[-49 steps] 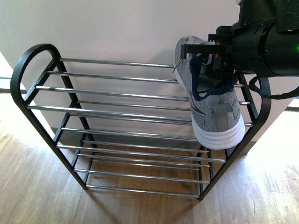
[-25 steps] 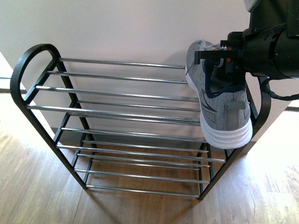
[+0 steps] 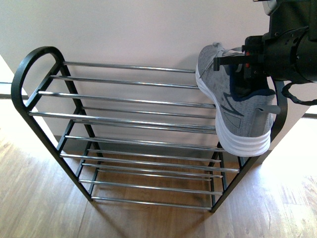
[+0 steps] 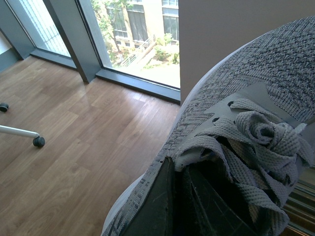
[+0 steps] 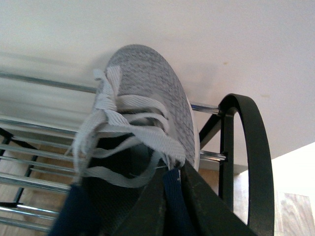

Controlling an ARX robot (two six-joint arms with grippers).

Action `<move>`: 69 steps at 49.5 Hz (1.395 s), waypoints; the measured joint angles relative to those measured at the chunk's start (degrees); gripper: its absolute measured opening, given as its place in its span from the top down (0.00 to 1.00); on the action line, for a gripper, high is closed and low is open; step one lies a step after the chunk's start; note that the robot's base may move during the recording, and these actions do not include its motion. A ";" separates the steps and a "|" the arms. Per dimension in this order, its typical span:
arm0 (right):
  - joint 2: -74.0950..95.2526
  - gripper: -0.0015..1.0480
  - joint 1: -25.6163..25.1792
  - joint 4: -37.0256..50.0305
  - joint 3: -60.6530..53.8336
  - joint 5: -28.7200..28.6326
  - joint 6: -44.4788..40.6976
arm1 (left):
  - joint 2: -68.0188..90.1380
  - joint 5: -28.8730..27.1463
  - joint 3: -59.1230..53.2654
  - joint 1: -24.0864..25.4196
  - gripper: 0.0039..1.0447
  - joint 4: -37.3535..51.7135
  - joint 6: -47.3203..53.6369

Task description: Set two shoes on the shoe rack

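Since the earlier frames the grey shoe (image 3: 233, 106) has been carried rightward, to the right end of the shoe rack (image 3: 30, 67) top tier. It is clamped at the collar by the right gripper (image 3: 237, 63). Tipping off is risked on release, since the heel overhangs the front rod. Sole-to-rod contact is hidden. A second shoe (image 4: 256, 93) is gripped by the left gripper (image 4: 179, 199), with its sole cut off.

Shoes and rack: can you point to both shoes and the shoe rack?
first shoe (image 3: 233, 106): front view, on its grey side.
second shoe (image 4: 275, 64): left wrist view, on its knitted upper.
shoe rack (image 3: 124, 99): front view, on a top-tier chrome rod.
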 joint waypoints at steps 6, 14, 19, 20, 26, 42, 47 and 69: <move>0.00 0.67 -0.22 0.24 0.57 0.15 -0.13 | 0.00 0.02 0.00 0.00 0.98 0.00 0.00; -0.61 0.36 -0.57 -3.54 1.07 -1.49 0.98 | 0.00 0.00 0.00 0.00 0.98 0.00 0.00; -3.72 0.18 -2.05 -11.06 2.32 -5.55 1.44 | 0.00 0.04 0.00 0.00 0.98 0.00 0.02; -4.66 0.14 -2.51 -12.81 2.64 -6.67 1.44 | 0.00 0.04 0.00 0.00 0.98 0.00 0.00; -13.84 0.09 -6.32 -22.95 5.25 -14.32 -0.79 | 0.00 0.02 0.00 0.00 0.98 0.00 0.00; -36.35 0.26 -14.16 2.93 -13.64 -18.32 -7.61 | 0.00 0.00 0.00 0.00 0.98 0.00 0.02; -38.23 0.40 -12.31 9.35 -19.67 -16.59 -6.32 | 0.00 0.07 0.00 0.00 0.98 0.00 0.00; -53.48 0.98 -11.47 12.20 -37.55 -16.35 -5.07 | 0.00 0.02 0.00 0.00 0.98 0.00 0.00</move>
